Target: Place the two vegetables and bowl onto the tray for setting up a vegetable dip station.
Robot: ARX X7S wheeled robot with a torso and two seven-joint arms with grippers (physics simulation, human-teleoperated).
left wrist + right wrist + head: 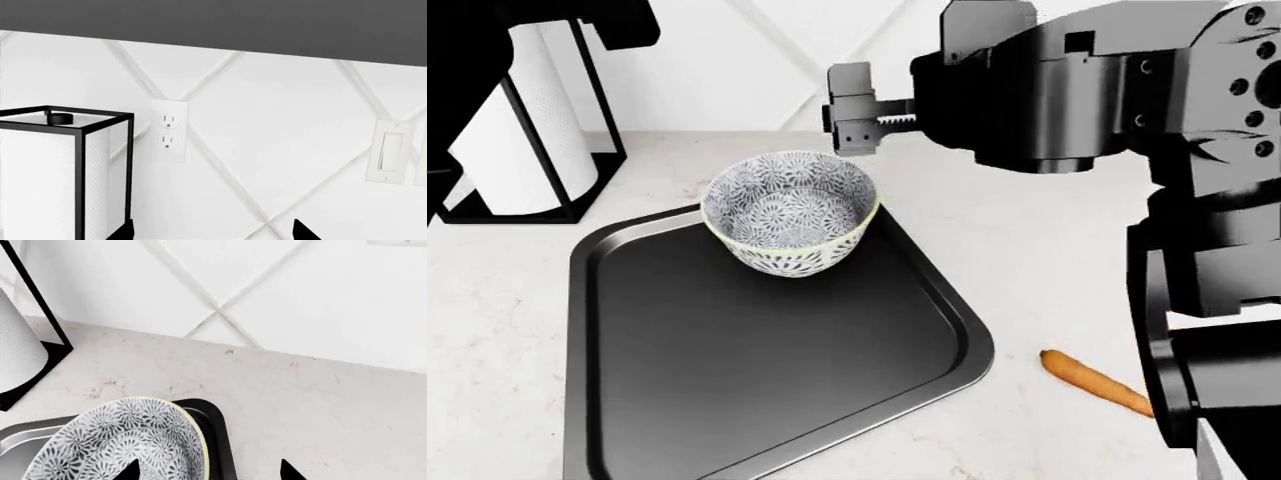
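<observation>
The round blue-grey floral ceramic bowl sits on the flat dark grey metal tray, just below the right gripper, whose jaws stand apart and empty. Lifting straight up should avoid tipping it. The orange carrot lies off the tray to its right; the left gripper's tips are also spread.

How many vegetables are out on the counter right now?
1 in view: an orange carrot lying on the counter, off the tray past its right edge. The robot's right arm covers the counter beside it, so another could be hidden there.

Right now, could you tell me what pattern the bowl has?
Blue-grey and white floral, on the bowl; head view.

White diamond-tiled wall (outlet, switch), speckled counter
</observation>
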